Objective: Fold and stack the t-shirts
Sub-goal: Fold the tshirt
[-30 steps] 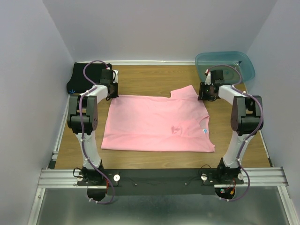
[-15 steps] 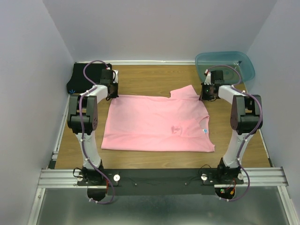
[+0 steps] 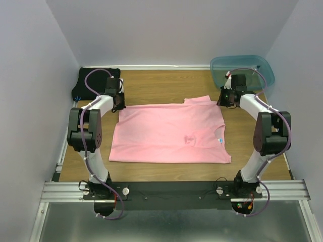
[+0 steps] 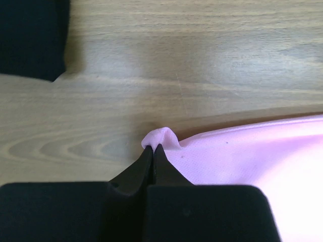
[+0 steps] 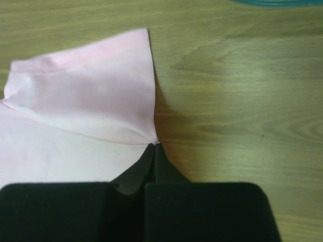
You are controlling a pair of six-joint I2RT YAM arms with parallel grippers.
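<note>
The light pink t-shirt (image 3: 169, 132) lies spread flat on the wooden table, its small blue neck label (image 3: 220, 141) at the right. My left gripper (image 3: 118, 104) is shut on the shirt's far left corner; the left wrist view shows the pinched pink fold (image 4: 159, 137) at my closed fingertips (image 4: 153, 148). My right gripper (image 3: 228, 101) is shut on the shirt's far right edge by the sleeve (image 5: 91, 101), with the cloth caught at the tips (image 5: 154, 146). The black t-shirt (image 3: 93, 83) lies folded at the far left corner and also shows in the left wrist view (image 4: 30, 38).
A translucent blue-green plastic bin (image 3: 242, 68) stands at the far right corner, just behind my right wrist; its rim (image 5: 277, 2) shows in the right wrist view. White walls close in the table on three sides.
Both grippers have lifted slightly with the shirt's far edge, pulling it straighter. The far right sleeve now lies flatter.
</note>
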